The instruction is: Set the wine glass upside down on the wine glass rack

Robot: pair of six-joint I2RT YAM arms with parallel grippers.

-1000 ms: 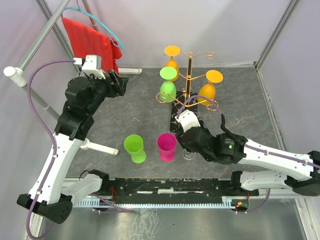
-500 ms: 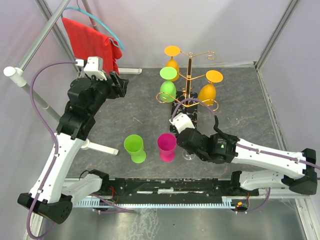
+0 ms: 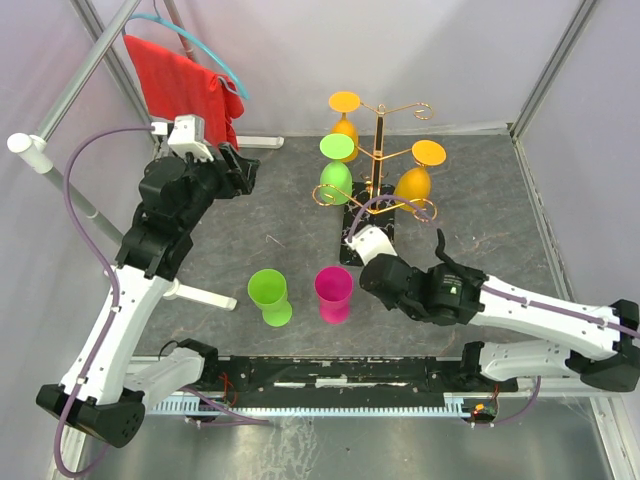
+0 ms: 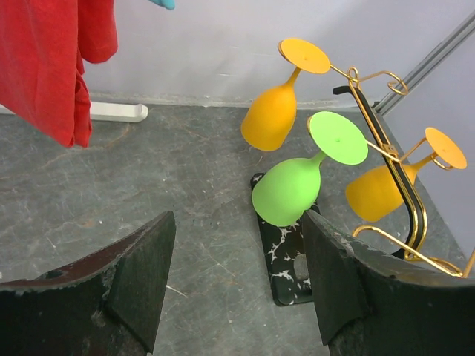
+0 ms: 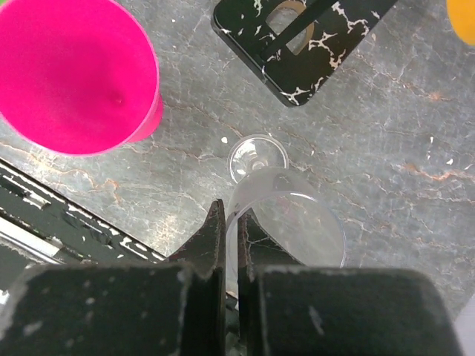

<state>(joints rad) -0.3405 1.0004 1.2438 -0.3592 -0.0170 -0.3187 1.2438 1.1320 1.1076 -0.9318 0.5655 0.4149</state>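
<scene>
The clear wine glass [image 5: 297, 222] stands upright on the grey table, its round foot [image 5: 257, 157] below the bowl. My right gripper [image 5: 234, 213] is shut on the bowl's rim, one finger inside and one outside. In the top view my right arm hides this glass. The gold wine glass rack [image 3: 381, 150] stands at the back on a black marble base [image 3: 360, 238], also seen as rack [image 4: 386, 148] and base [image 5: 312, 37]. My left gripper [image 4: 237, 216] hangs open and empty, high at the left [image 3: 240, 165], facing the rack.
Two orange glasses [image 3: 414, 180] and a green one [image 3: 335, 178] hang upside down on the rack. A green cup [image 3: 268, 295] and a pink cup [image 3: 333, 292] stand near the front; the pink cup [image 5: 74, 74] is close beside the clear glass. Red cloth [image 3: 185, 85] hangs back left.
My right gripper has closed from open onto the clear glass's rim. The right arm shifted slightly and now covers the glass in the top view. The left arm barely moved.
</scene>
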